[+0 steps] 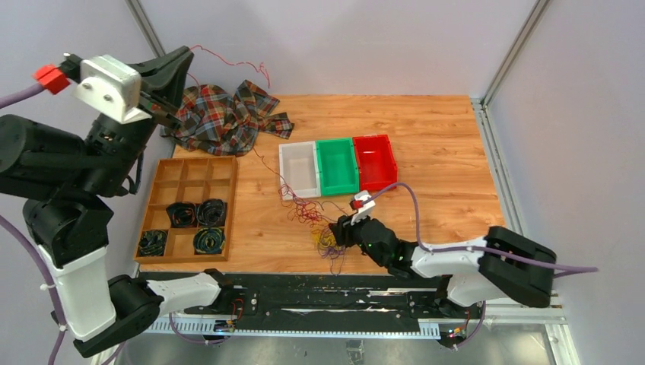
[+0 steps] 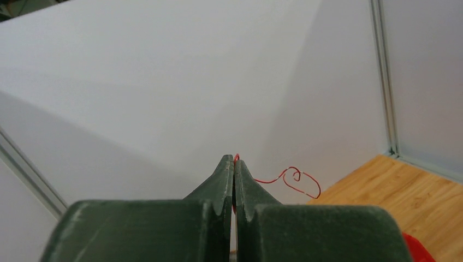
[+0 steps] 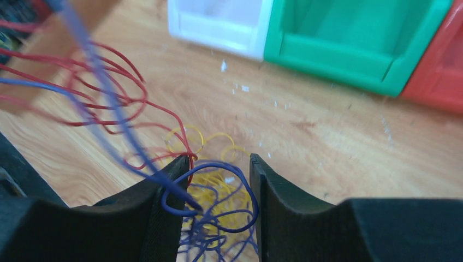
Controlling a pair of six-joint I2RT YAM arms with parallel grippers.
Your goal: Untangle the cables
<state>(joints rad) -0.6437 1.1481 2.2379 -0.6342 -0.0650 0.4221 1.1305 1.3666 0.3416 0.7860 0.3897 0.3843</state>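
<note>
The cables [image 1: 319,228] lie as a loose tangle of red, yellow and purple wire on the wooden table, in front of the bins. My right gripper [image 1: 340,230] is low at the tangle's right edge. In the right wrist view its jaws [image 3: 218,164] are apart, with a purple loop [image 3: 248,191] and yellow strands [image 3: 218,183] between them; red loops [image 3: 109,87] spread to the left. My left gripper [image 1: 186,57] is raised high at the back left. It is shut [image 2: 233,159] on a red cable [image 2: 297,183], whose free end [image 1: 243,65] curls out to the right.
A wooden tray [image 1: 233,205] holding dark coiled cords sits at the left. A plaid cloth [image 1: 220,114] is bunched at the back left. White [image 1: 298,169], green [image 1: 337,166] and red [image 1: 374,161] bins stand side by side just behind the tangle.
</note>
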